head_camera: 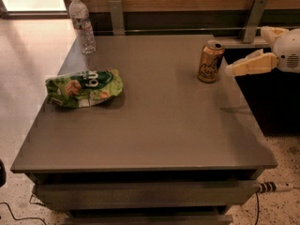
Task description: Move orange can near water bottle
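Observation:
The orange can stands upright on the grey table, towards its back right. The water bottle, clear with a white cap, stands upright at the table's back left corner, far from the can. My gripper comes in from the right edge at about the can's height. It is open and empty. Its lower cream finger points at the can, with its tip just to the right of the can and a small gap between them.
A green snack bag lies on the left part of the table, in front of the bottle. Two metal brackets stand against the wooden wall behind the table. A drawer front and a cable are below the front edge.

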`<control>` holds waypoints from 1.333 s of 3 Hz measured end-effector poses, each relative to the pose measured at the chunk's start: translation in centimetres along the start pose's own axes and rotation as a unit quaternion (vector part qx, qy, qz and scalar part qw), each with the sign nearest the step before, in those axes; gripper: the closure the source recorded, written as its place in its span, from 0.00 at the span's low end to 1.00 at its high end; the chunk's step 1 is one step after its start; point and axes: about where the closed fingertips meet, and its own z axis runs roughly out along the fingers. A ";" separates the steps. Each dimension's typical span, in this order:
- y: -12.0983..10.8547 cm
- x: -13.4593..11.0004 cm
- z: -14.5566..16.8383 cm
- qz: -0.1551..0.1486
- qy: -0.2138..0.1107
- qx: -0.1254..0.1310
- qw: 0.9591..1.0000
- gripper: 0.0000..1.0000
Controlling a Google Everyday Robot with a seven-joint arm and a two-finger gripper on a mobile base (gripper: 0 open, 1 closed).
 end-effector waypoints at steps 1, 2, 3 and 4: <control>-1.0 0.0 4.0 0.016 -0.056 -0.028 0.998 0.00; -1.3 0.5 6.2 0.020 -0.069 -0.041 0.997 0.00; -1.4 1.9 8.5 0.030 -0.066 -0.037 0.997 0.03; -1.4 2.5 9.8 0.046 -0.072 -0.034 0.996 0.07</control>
